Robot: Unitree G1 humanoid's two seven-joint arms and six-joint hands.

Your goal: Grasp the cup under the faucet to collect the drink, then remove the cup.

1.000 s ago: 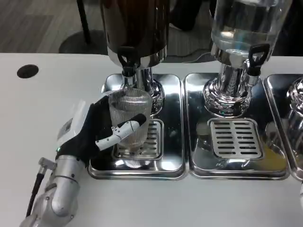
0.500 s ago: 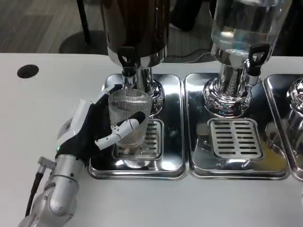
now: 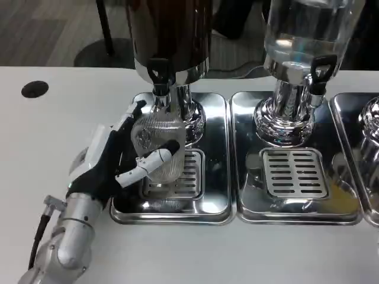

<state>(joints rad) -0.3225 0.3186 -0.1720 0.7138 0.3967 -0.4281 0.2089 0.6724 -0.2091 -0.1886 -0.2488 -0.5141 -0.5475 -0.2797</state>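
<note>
White table carries two full chrome drip trays, with a third's edge at far right. Since a second ago the ribbed glass cup has tipped, its mouth leaning away from the camera, where before it stood upright on the grate. Left robot hand is opening to let go of it, under the black-handled faucet of the dark dispenser. Beside it stands a clear dispenser; a black round hole marks the table
</note>
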